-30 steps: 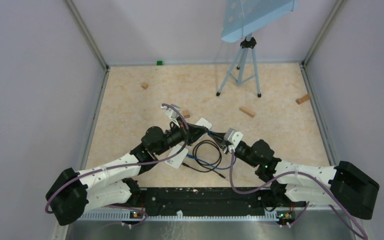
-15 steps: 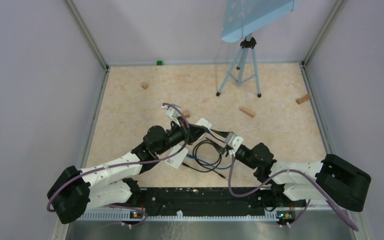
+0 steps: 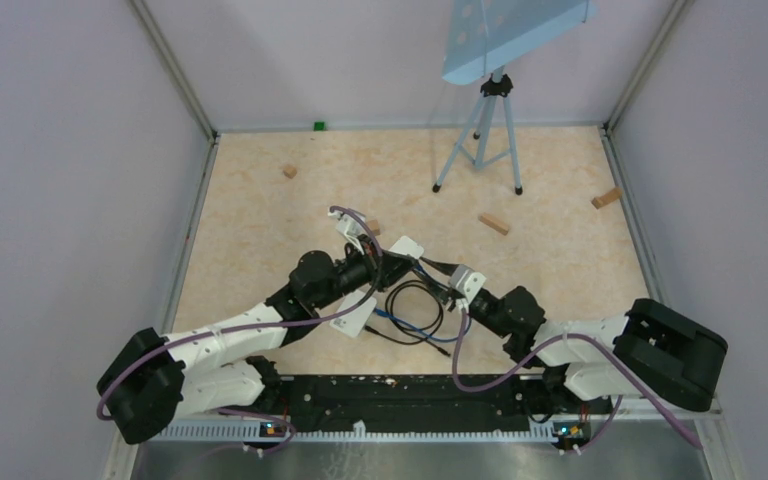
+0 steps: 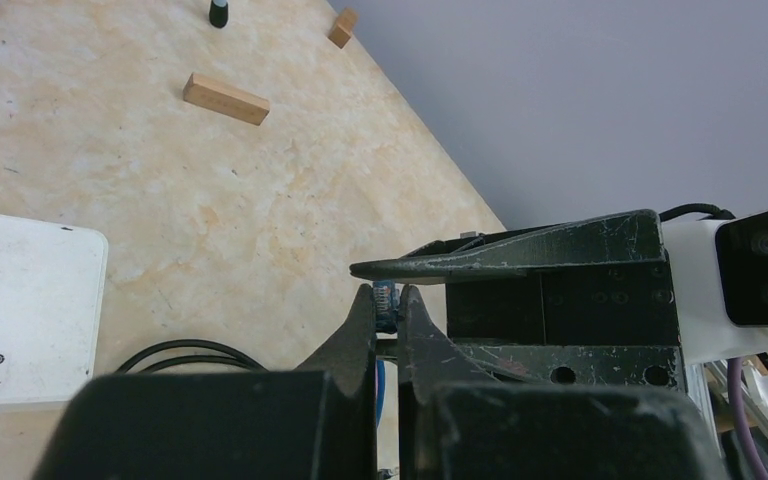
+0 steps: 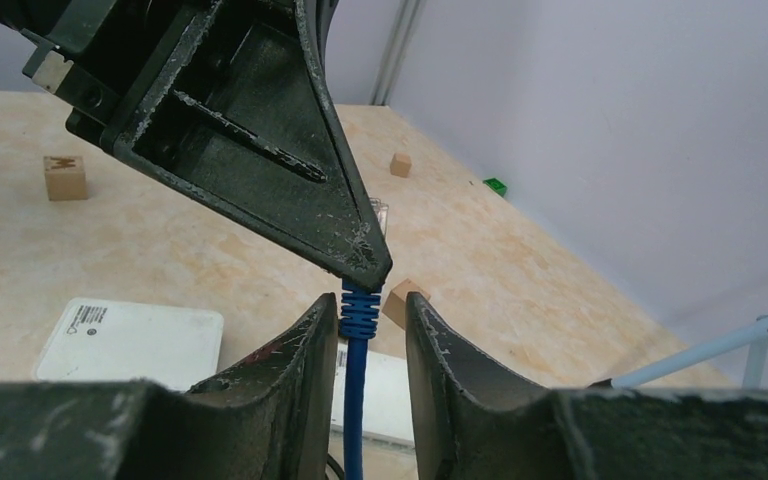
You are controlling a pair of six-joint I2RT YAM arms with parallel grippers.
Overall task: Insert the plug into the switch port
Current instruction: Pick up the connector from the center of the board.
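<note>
Well inside table edges, left jaws pinching plug, right jaws slightly parted around cable, switch beside

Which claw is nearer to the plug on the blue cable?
Left. The left claw is shut on the plug; the right claw straddles the blue cable just behind it, not closed.

White shells over black joints clothe the left arm and the right arm, each trailed by a looping purple cable. The left gripper and right gripper have scuffed, scratched black wedge-shaped jaws, paint worn grey at edges
</note>
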